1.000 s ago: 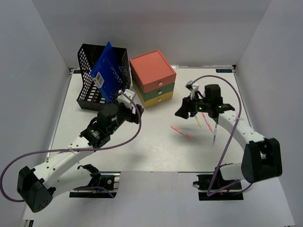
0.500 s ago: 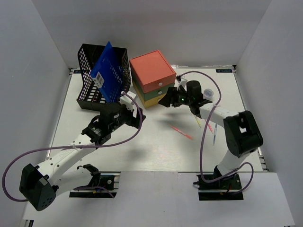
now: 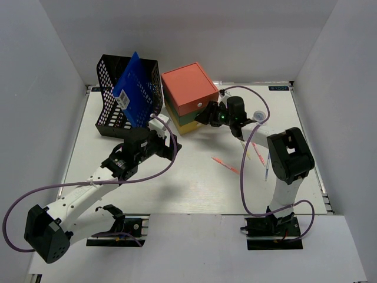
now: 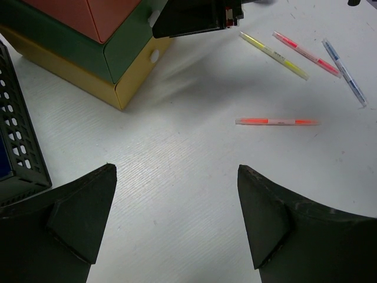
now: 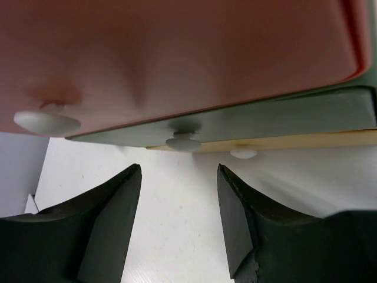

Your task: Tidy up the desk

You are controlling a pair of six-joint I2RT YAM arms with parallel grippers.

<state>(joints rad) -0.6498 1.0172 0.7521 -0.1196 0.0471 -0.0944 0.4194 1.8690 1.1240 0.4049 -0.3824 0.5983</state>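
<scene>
The white desk (image 3: 177, 188) carries a drawer box (image 3: 189, 97) with coral, green and yellow drawers at the back. My right gripper (image 3: 204, 115) is at the box's front, open and empty. In the right wrist view the right gripper (image 5: 178, 171) sits just below the green drawer's white knob (image 5: 184, 142), touching no knob. The coral drawer's knob (image 5: 46, 122) is further left. My left gripper (image 3: 166, 146) hovers over bare desk in front of the box. In its wrist view the left gripper (image 4: 176, 171) stands wide open with nothing in it.
Several pens lie right of centre: red-orange (image 3: 226, 165), yellow (image 3: 247, 153), pink (image 3: 258, 154) and blue (image 3: 268, 167). A black mesh basket (image 3: 118, 112) holding a blue folder (image 3: 134, 88) stands at the back left. White walls enclose the desk.
My right gripper has swung left from above the pens to the front of the drawer box. The left gripper has sunk slightly.
</scene>
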